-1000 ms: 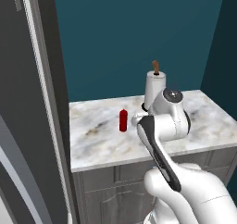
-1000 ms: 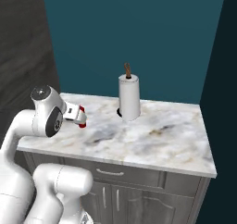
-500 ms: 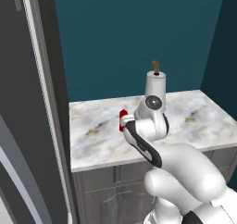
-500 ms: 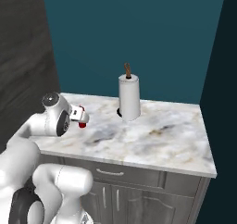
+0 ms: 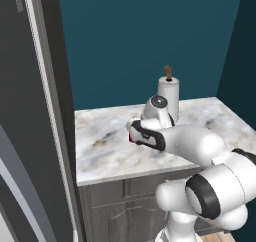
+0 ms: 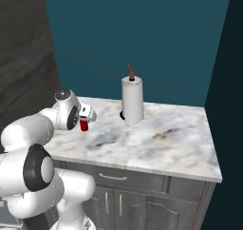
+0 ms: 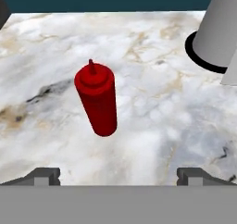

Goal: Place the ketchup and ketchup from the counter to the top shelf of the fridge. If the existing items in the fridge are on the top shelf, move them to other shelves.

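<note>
On the counter (image 7: 152, 126) — ketchup (image 7: 97, 98) upright (gripper (image 7: 118, 176) spread above).

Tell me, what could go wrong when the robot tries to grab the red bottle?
The ketchup bottle stands upright and narrow on the counter, so a finger of the open gripper might bump it and tip it over before closing. The paper-towel roll stands close by, so a wide swing of the arm could knock that too. The marble looks smooth, so a nudged bottle might slide away.
</note>
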